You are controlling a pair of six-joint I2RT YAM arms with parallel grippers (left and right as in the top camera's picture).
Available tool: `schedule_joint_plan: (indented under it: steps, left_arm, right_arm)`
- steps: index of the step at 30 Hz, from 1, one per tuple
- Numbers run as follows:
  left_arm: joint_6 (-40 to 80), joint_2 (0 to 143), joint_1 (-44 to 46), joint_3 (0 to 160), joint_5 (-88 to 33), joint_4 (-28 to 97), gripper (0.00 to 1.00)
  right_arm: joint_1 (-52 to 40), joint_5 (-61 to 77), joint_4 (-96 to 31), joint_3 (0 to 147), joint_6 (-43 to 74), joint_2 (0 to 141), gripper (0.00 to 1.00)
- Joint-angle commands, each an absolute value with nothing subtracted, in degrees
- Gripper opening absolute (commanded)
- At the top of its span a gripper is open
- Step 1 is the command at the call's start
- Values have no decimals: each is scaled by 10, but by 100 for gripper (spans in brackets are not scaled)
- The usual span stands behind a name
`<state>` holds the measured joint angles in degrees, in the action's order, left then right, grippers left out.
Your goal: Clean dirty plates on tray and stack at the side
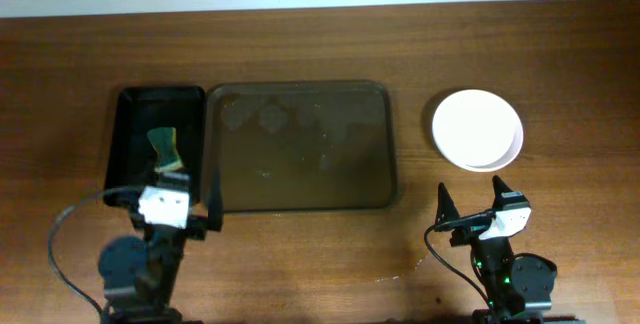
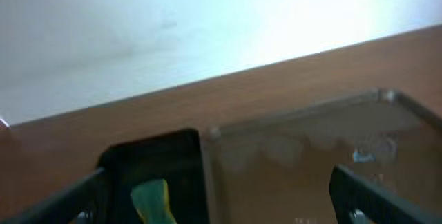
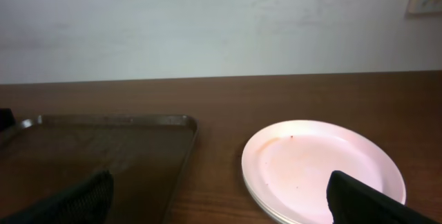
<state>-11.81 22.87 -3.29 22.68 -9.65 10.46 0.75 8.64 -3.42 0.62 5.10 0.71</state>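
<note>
The white plates (image 1: 477, 129) lie stacked on the table to the right of the dark brown tray (image 1: 300, 146); the stack also shows in the right wrist view (image 3: 311, 165), with a few small specks on the top plate. No plate lies on the tray, which also shows in the left wrist view (image 2: 304, 155) and the right wrist view (image 3: 103, 148). My left gripper (image 1: 186, 196) is open and empty near the tray's front left corner. My right gripper (image 1: 477, 204) is open and empty, just in front of the plate stack.
A smaller black tray (image 1: 135, 139) stands left of the brown tray and holds a green and yellow sponge (image 1: 165, 146), which also shows in the left wrist view (image 2: 153, 202). A wall runs behind the table's far edge.
</note>
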Motion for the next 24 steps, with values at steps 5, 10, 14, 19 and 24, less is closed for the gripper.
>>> schedule_joint_plan:
  steps: [5, 10, 14, 19, 24]
  left_arm:
    - [-198, 15, -19, 56, -77, 35, 99]
    - [-225, 3, -14, 5, -76, 39, 99]
    - [-224, 3, -14, 5, -77, 39, 99]
    - [-224, 3, -14, 5, -77, 39, 99]
    - [-224, 3, -14, 5, -77, 39, 99]
  right_arm:
    - [4, 84, -37, 3, 49, 4, 98]
    - [4, 84, -37, 3, 49, 4, 98]
    - [4, 84, -37, 3, 49, 4, 98]
    - [4, 84, -37, 3, 49, 4, 98]
    - [4, 84, -37, 3, 49, 4, 98]
